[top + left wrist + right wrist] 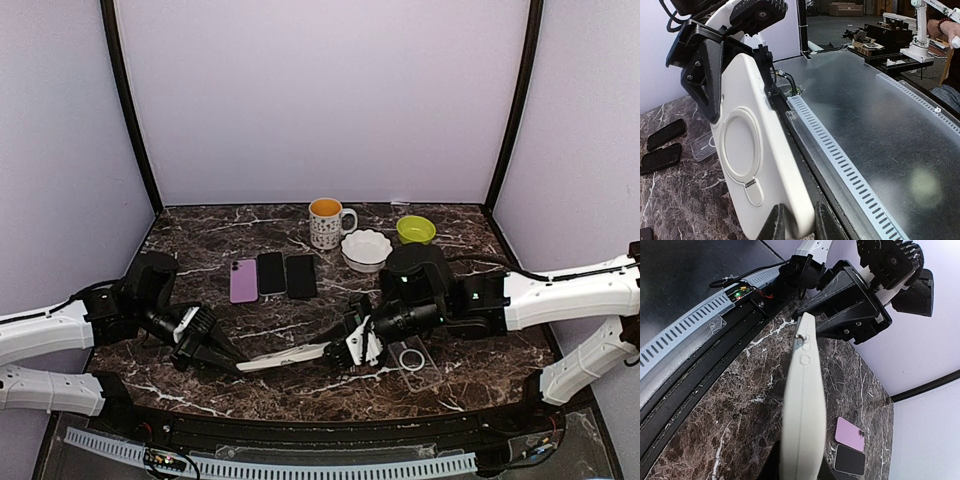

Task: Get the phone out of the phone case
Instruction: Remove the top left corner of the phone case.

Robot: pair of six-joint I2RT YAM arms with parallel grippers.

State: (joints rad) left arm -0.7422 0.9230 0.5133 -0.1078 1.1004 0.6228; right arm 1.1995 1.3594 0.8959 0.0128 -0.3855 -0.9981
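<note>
One white phone case (285, 357) above dark veined marble tabletop (200, 240), lilac walls (320, 100) behind.

Smooth matt white phone case (755, 150), glossy marble table (200, 242)

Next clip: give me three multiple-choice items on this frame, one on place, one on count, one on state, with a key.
1. Where is the white phone case?
A. Lying flat, untouched
B. Held between both grippers
C. Leaning on the back wall

2. How many phones lie in the mid-table row?
A. Three
B. One
C. Five

3. The left gripper is:
A. open, holding nothing
B. out of view
C. shut on the case's end

Key:
1 B, the right gripper grips the opposite end.
2 A, one purple phone and two black phones.
3 C, the left wrist view shows its fingers clamping the case edge.
</note>
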